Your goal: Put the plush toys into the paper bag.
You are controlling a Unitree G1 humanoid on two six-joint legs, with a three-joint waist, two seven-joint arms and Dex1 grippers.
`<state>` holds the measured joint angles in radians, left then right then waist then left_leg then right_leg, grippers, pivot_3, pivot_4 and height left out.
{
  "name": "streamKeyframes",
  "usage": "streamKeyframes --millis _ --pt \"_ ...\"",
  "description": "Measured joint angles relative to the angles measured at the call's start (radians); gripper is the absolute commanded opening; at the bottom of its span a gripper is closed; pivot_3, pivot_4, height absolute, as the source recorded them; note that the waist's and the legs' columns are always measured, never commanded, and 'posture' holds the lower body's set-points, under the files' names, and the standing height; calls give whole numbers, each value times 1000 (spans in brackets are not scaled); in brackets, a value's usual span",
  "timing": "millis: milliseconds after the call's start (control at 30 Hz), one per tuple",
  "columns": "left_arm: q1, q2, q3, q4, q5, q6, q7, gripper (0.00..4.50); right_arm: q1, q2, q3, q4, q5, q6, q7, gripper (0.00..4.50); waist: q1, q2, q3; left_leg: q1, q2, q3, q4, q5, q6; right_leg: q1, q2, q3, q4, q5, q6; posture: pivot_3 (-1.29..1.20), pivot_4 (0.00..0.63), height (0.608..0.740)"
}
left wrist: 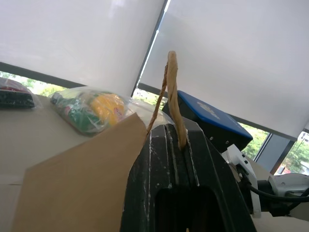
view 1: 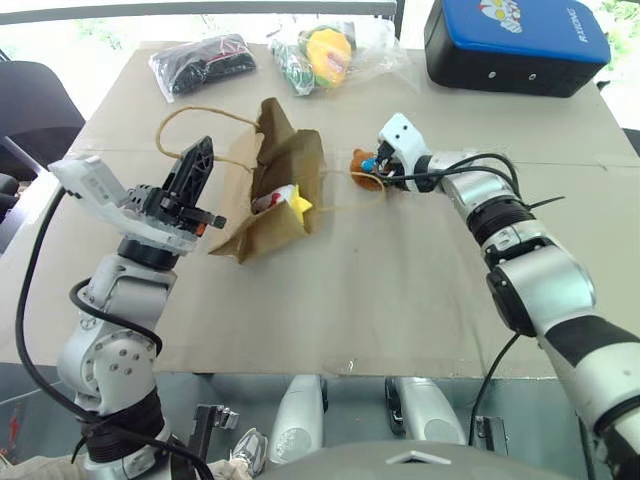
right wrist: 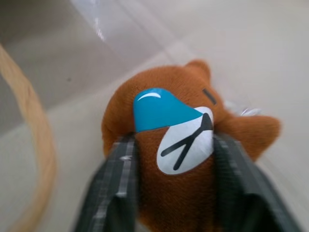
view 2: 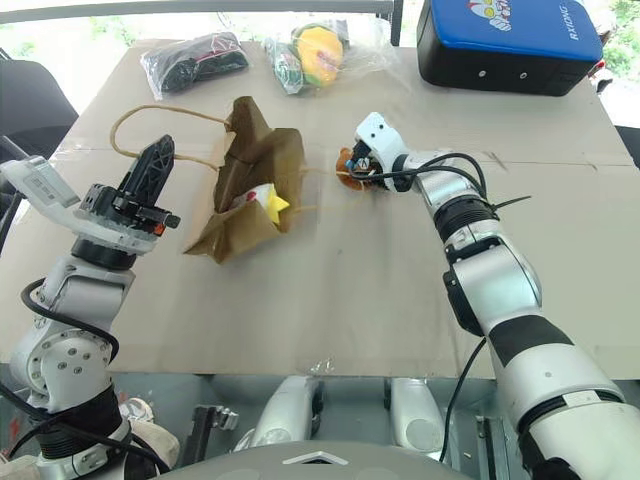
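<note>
The brown paper bag lies on its side mid-table, mouth toward me. The white chick with red cap and yellow feet sits inside the mouth. My left gripper is raised left of the bag, shut on one cord handle, which rises from between its fingers. To the right of the bag, my right gripper is shut on the orange-brown bear head. Its two fingers press the bear's sides, and the blue tear faces the wrist view. The other handle lies beside the bear.
At the back of the table are a black bundle in clear plastic, a yellow-green toy in plastic wrap and a blue-and-black hard case. Brown cardboard covers the table, with bare room in front of the bag.
</note>
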<state>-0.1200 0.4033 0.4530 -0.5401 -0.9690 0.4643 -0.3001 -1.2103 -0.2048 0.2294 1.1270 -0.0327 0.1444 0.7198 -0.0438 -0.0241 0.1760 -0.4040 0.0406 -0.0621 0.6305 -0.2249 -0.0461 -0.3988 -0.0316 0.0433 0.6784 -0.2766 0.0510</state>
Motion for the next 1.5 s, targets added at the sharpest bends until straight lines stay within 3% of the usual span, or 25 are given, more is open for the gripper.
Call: streamKeyframes --millis 100,200,367,500,633,833,1067,1333,1433,1500 --pt "-4 0 -18 0 -11 1 1 0 41 -59 -32 -72 12 -24 58 35 9 0 0 -2 0 -1 1 0 0 0 0 -1 -1 0 0 0 150 740" --pt "-27 0 -36 3 -20 4 -1 0 144 -130 -116 -324 109 27 138 35 10 0 0 -7 0 -3 3 0 0 -2 -1 -3 -1 0 0 0 150 740" --pt "-79 1 -100 22 -57 26 -35 0 298 -229 -163 -942 248 279 192 35 2 2 1 -9 0 -4 3 0 0 -5 0 -4 0 0 0 0 150 740" --pt "-143 -1 -152 48 -93 50 -76 0 325 -238 -131 -1138 261 385 168 35 0 2 1 -8 0 -5 4 0 0 -5 1 -4 1 0 0 0 150 740" --pt "-165 -1 -193 65 -105 65 -118 0 325 -219 -68 -1154 231 395 144 35 3 1 1 -9 0 -4 4 0 0 -5 0 -4 0 0 0 0 150 740" --pt "-218 -30 -260 111 -95 72 -157 0 319 -187 132 -1080 146 354 208 35 3 2 1 -9 0 -5 4 0 0 -5 0 -5 0 0 0 0 150 740" --pt "-203 -55 -269 117 -71 68 -159 0 317 -171 146 -1086 157 347 256 35 3 1 1 -9 0 -5 4 0 0 -5 0 -5 0 0 0 0 150 740" --pt "-139 -71 -290 99 -14 51 -161 0 204 22 199 -717 94 96 295 35 1 2 1 -8 0 -5 4 0 0 -5 1 -5 0 0 0 0 150 740" --pt "-104 -70 -285 94 -4 49 -162 0 201 54 193 -643 115 67 369 914 9 1 1 -10 0 -5 4 0 0 -5 -1 -5 -1 0 0 0 150 740" --pt "-86 -70 -285 78 -4 49 -173 0 218 51 184 -651 157 89 449 1819 12 1 1 -10 -1 -5 5 0 0 -5 -1 -5 -1 0 0 0 150 740"
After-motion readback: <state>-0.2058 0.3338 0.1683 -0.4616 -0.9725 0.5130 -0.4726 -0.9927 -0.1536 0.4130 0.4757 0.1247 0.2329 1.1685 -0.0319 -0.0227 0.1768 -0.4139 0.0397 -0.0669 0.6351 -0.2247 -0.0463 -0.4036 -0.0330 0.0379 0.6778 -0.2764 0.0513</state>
